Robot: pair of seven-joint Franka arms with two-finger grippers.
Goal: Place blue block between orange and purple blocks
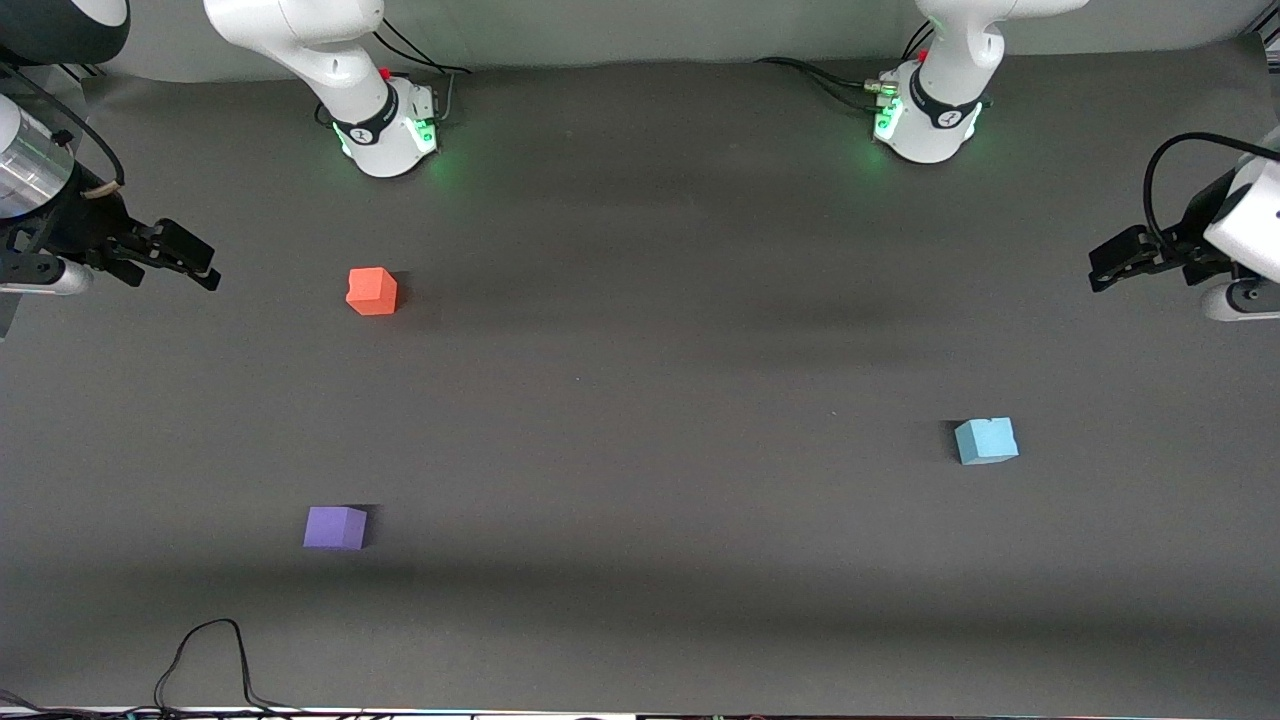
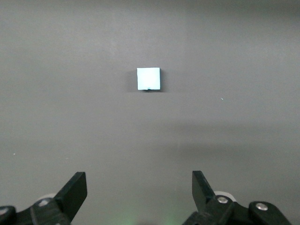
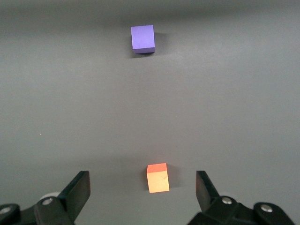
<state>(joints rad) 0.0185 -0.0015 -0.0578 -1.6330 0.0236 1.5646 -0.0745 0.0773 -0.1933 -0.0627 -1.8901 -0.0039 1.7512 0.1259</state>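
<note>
The left gripper [image 2: 139,191] is hanging with its jaws spread wide and nothing between them, its two dark fingers [image 2: 75,190] framing bare mat with the blue block beyond them in the left wrist view; in the front view this left gripper [image 1: 1105,265] is hovering above the edge of the table [image 1: 640,380] at the left arm's end. The right gripper [image 3: 143,190] is likewise holding its jaws released and empty, and in the front view it [image 1: 195,262] is hovering over the table edge at the right arm's end. The blue block [image 1: 986,441] is sitting alone on the dark mat toward the left arm's end, well apart from both other cubes, and it is showing in the left wrist view as a pale square [image 2: 148,78] with a small notch on one edge. The orange block [image 1: 372,291] is resting toward the right arm's end, closer to the robot bases, while the purple block [image 1: 335,527] is lying nearer to the front camera than the orange one. A wide stretch of bare mat is separating these two. In the right wrist view the orange block [image 3: 158,177] is appearing between the finger silhouettes and the purple block [image 3: 143,38] well apart from it.
</note>
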